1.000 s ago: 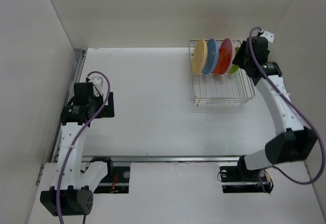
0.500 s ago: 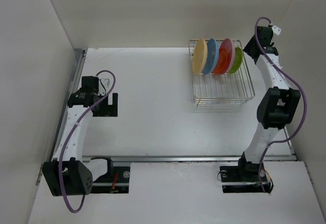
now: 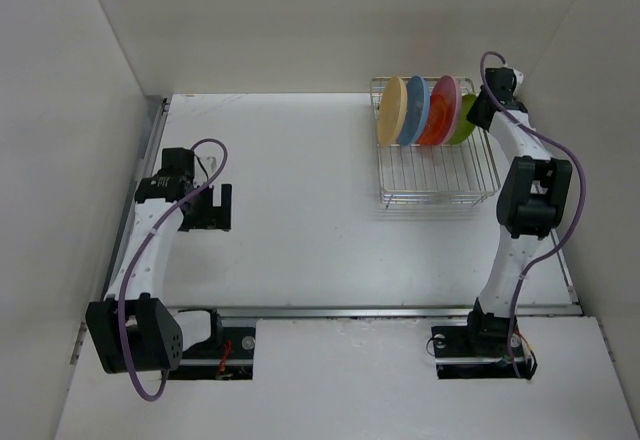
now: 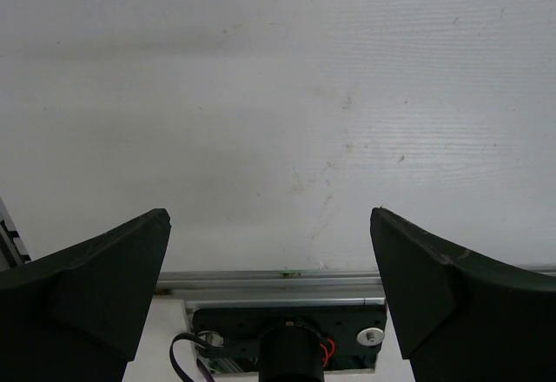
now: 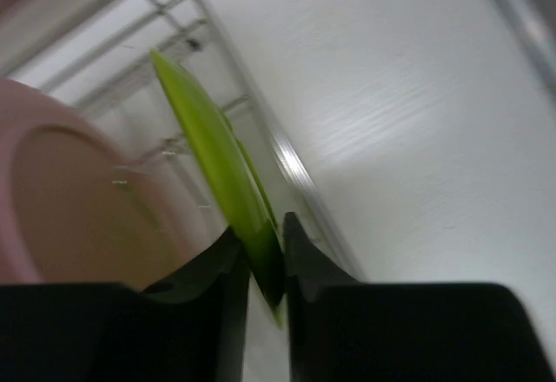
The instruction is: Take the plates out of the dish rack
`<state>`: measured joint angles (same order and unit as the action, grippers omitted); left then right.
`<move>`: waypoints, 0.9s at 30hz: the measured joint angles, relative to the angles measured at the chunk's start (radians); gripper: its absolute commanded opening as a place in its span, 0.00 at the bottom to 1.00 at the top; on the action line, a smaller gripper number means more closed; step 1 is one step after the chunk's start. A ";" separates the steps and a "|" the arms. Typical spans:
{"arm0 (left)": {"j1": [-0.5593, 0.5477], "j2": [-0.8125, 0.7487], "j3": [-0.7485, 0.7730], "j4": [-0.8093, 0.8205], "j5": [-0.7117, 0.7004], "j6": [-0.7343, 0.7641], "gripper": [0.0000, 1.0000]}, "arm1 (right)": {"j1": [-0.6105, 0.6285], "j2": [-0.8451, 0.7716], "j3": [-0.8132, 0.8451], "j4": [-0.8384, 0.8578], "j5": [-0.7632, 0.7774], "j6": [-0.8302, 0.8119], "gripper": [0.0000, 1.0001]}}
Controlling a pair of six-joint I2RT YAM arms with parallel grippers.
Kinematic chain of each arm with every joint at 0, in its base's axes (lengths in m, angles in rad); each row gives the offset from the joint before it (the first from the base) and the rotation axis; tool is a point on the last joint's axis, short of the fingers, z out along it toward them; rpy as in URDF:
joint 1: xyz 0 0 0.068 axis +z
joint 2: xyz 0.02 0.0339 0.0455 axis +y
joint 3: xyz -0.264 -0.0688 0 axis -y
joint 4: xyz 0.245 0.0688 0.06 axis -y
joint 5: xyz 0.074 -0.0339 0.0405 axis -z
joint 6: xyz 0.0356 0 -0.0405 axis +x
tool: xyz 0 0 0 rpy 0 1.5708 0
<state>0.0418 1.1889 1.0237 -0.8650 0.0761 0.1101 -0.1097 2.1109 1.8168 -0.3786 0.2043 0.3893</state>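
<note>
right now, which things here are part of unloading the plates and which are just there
Part of the job:
dish rack
yellow plate, blue plate, orange plate, pink plate, green plate
right gripper, shut on the green plate's rim

Not part of it:
table
metal rail
left gripper, open over the table

The top external camera sits high behind the arm bases (image 3: 480, 350), looking down on the whole table (image 3: 300, 160). The left wrist camera, low over the tabletop, faces the near-edge rail (image 4: 278, 275). The right wrist camera frames, very close, the lime green plate (image 5: 217, 156) in the dish rack (image 5: 291, 169), shared with the top view
</note>
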 measured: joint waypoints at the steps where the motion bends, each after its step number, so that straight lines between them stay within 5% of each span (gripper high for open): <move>1: 0.000 0.004 0.000 0.000 0.000 0.001 1.00 | 0.000 0.006 0.000 0.003 0.002 -0.014 0.07; 2: 0.000 0.008 0.000 0.000 0.000 0.002 1.00 | 0.004 0.009 0.000 -0.003 0.019 -0.053 0.00; 10: 0.000 0.012 0.000 0.001 0.000 0.003 1.00 | 0.053 -0.063 -0.047 0.013 0.158 -0.156 0.00; 20: 0.000 -0.009 0.002 0.001 0.009 0.005 1.00 | 0.211 -0.449 -0.050 0.095 0.607 -0.335 0.00; 23: 0.000 -0.029 0.002 0.001 0.014 0.005 1.00 | 0.311 -0.593 -0.077 0.139 0.583 -0.367 0.00; 27: 0.000 -0.047 0.002 0.001 0.009 0.004 1.00 | 0.481 -0.729 -0.177 0.182 0.327 -0.374 0.00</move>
<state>0.0418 1.1423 1.0256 -0.8639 0.0849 0.1143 0.3710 1.3823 1.6402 -0.1970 0.5308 0.0151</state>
